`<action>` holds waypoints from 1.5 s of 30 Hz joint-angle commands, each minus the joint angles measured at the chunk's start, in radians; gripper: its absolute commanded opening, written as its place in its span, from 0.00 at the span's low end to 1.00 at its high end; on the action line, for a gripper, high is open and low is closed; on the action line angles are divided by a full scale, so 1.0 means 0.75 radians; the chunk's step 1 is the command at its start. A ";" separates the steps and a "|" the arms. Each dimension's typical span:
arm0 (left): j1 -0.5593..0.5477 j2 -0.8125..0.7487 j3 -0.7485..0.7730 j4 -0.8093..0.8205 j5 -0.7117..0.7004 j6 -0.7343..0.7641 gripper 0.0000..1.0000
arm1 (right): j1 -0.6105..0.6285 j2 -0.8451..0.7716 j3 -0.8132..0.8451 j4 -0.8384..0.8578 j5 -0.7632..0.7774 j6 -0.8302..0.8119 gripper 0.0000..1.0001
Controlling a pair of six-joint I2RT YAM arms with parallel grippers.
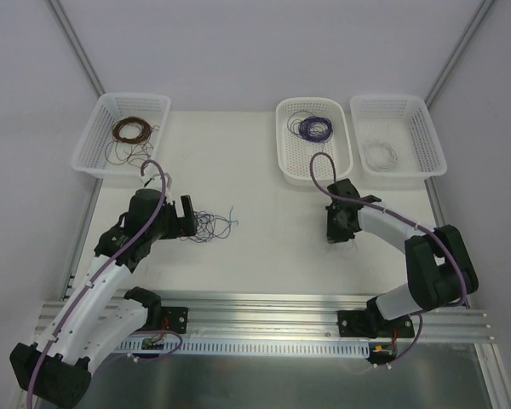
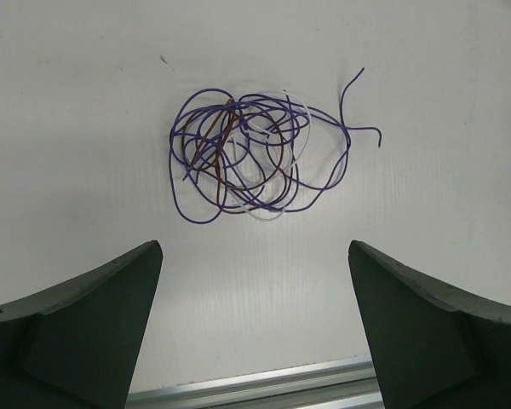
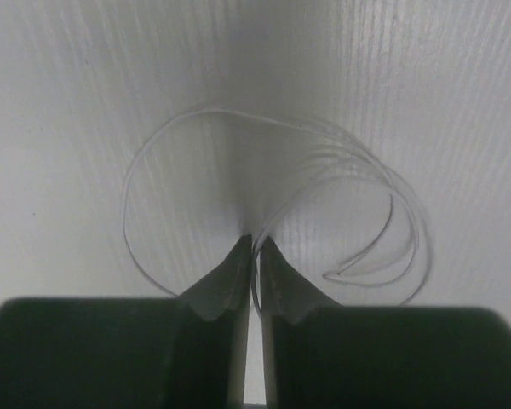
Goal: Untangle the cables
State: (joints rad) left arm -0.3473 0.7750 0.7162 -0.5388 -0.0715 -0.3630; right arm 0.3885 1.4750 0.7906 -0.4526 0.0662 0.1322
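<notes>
The left claw (image 2: 254, 251) hangs wide open on the left side of the tangled cables (image 2: 247, 158) on the tabletop (image 2: 68, 128). The right claw (image 3: 254, 243) pinches a looped white wire (image 3: 204, 110).

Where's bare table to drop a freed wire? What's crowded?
Free: the centre of the table between tangle and right gripper, and the far gap between left basket and middle basket. Crowded: around the tangle, with the open left gripper beside it, and at the right gripper, shut on a white wire.
</notes>
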 commanded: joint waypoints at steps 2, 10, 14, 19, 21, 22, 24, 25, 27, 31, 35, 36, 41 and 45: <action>-0.003 -0.113 -0.043 0.001 -0.074 0.079 0.93 | -0.005 -0.036 0.032 -0.028 0.016 0.004 0.01; -0.003 -0.140 -0.080 0.050 -0.156 0.050 0.93 | -0.013 -0.304 0.485 -0.486 0.255 -0.205 0.01; -0.003 -0.115 -0.075 0.052 -0.138 0.057 0.93 | -0.082 -0.308 0.810 -0.579 0.345 -0.325 0.01; -0.003 -0.113 -0.078 0.054 -0.150 0.061 0.93 | -0.262 -0.178 1.180 -0.526 0.286 -0.389 0.01; -0.003 -0.113 -0.084 0.054 -0.152 0.061 0.93 | -0.331 -0.114 1.265 -0.477 0.259 -0.401 0.01; -0.003 -0.115 -0.082 0.050 -0.150 0.061 0.93 | -0.354 -0.059 1.294 -0.444 0.255 -0.405 0.01; -0.003 -0.111 -0.086 0.054 -0.146 0.061 0.93 | -0.423 0.001 1.353 -0.372 0.239 -0.405 0.01; -0.003 -0.109 -0.086 0.052 -0.144 0.061 0.93 | -0.446 0.072 1.369 -0.311 0.233 -0.405 0.01; -0.003 -0.099 -0.082 0.052 -0.144 0.063 0.93 | -0.505 0.150 1.427 -0.234 0.239 -0.399 0.01; -0.003 -0.076 -0.080 0.052 -0.138 0.069 0.93 | -0.585 0.365 1.551 -0.178 0.259 -0.401 0.01; -0.003 -0.058 -0.080 0.052 -0.140 0.069 0.93 | -0.635 0.563 1.674 -0.188 0.280 -0.389 0.25; -0.003 -0.048 -0.082 0.052 -0.140 0.067 0.93 | -0.651 0.614 1.717 -0.204 0.268 -0.385 0.33; -0.001 0.008 -0.071 0.056 -0.130 0.069 0.94 | -0.655 0.582 1.689 -0.229 0.115 -0.360 0.78; -0.001 0.089 -0.059 0.054 -0.099 0.063 0.94 | -0.645 0.421 1.491 -0.215 -0.031 -0.322 0.89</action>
State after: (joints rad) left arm -0.3470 0.8097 0.6571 -0.5144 -0.1646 -0.3279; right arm -0.1051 1.9343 1.9621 -0.6289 0.1528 -0.1375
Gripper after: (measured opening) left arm 0.938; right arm 0.883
